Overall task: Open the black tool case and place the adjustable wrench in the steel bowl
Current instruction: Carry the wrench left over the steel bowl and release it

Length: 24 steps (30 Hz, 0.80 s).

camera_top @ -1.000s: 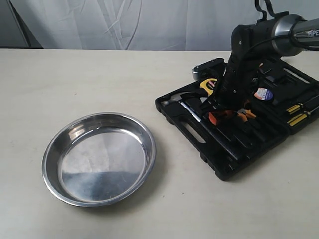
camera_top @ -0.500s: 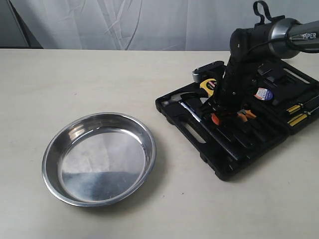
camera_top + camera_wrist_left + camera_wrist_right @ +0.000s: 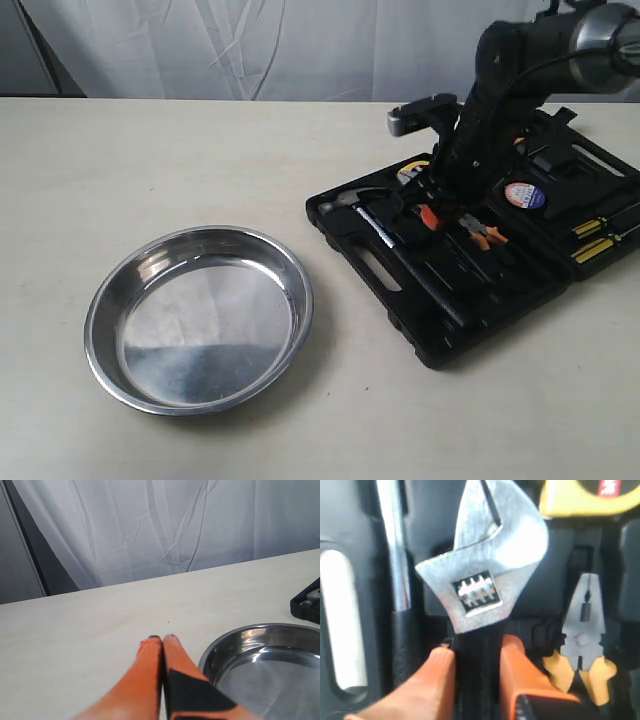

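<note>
The black tool case [image 3: 480,290] lies open on the right of the table, with tools in its recesses. My right gripper [image 3: 430,215] reaches down into it and is shut on the black handle of the adjustable wrench [image 3: 480,575]. In the right wrist view the orange fingers [image 3: 437,670] press on both sides of the handle, and the silver jaw head sticks out past them over the case. The steel bowl [image 3: 200,320] sits empty at the front left. My left gripper [image 3: 162,639] is shut on nothing above bare table, held well up and short of the bowl.
In the case, a hammer [image 3: 350,200] lies at the left end, its shaft [image 3: 395,555] right beside the wrench. Orange-handled pliers [image 3: 480,232], a yellow tape measure [image 3: 590,500] and screwdrivers [image 3: 600,235] fill other recesses. A white curtain hangs behind the table.
The right arm has risen and pulled back a little with the wrench held. The case has shifted and turned slightly on the table. The bowl has not moved.
</note>
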{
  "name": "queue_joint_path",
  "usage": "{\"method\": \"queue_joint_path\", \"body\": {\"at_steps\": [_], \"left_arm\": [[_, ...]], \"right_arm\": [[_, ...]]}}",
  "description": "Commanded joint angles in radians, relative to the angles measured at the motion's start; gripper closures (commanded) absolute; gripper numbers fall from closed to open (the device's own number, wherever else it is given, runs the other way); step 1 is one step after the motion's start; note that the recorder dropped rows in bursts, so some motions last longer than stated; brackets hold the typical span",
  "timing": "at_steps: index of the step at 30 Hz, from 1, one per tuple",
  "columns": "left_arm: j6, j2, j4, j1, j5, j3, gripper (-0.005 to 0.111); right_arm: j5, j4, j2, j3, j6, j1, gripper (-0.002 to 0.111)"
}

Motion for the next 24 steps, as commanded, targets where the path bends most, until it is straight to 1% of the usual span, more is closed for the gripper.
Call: {"method": "queue_joint_path", "body": {"at_steps": [1, 5, 8, 9, 12, 15, 18, 21, 24], "left_arm": [[-0.004, 0.004, -0.004, -0.004, -0.006, -0.002, 0.106], [-0.004, 0.004, -0.004, -0.004, -0.006, -0.002, 0.106], [-0.004, 0.004, -0.004, -0.004, -0.006, -0.002, 0.106], [-0.004, 0.004, -0.004, -0.004, -0.006, -0.002, 0.106], [-0.004, 0.004, -0.004, -0.004, -0.006, -0.002, 0.106], [-0.004, 0.004, -0.004, -0.004, -0.006, -0.002, 0.106], [-0.004, 0.004, -0.004, -0.004, -0.006, -0.002, 0.106], [-0.004, 0.004, -0.004, -0.004, -0.006, -0.002, 0.106], [-0.004, 0.004, -0.004, -0.004, -0.006, -0.002, 0.106]], "right_arm": [[0.003, 0.077, -0.086, -0.006, -0.002, 0.004, 0.108], [0.005, 0.107, -0.130, -0.006, -0.004, 0.049, 0.108], [0.022, 0.224, -0.139, -0.006, -0.101, 0.117, 0.108], [0.022, 0.294, -0.139, -0.006, -0.167, 0.155, 0.109], [-0.017, 0.401, -0.122, -0.006, -0.247, 0.262, 0.109], [-0.104, 0.399, -0.090, -0.009, -0.254, 0.379, 0.109], [-0.151, 0.392, -0.036, -0.044, -0.254, 0.454, 0.109], [-0.142, 0.382, 0.035, -0.101, -0.227, 0.494, 0.109], [-0.118, 0.329, 0.107, -0.168, -0.206, 0.517, 0.109]]}}
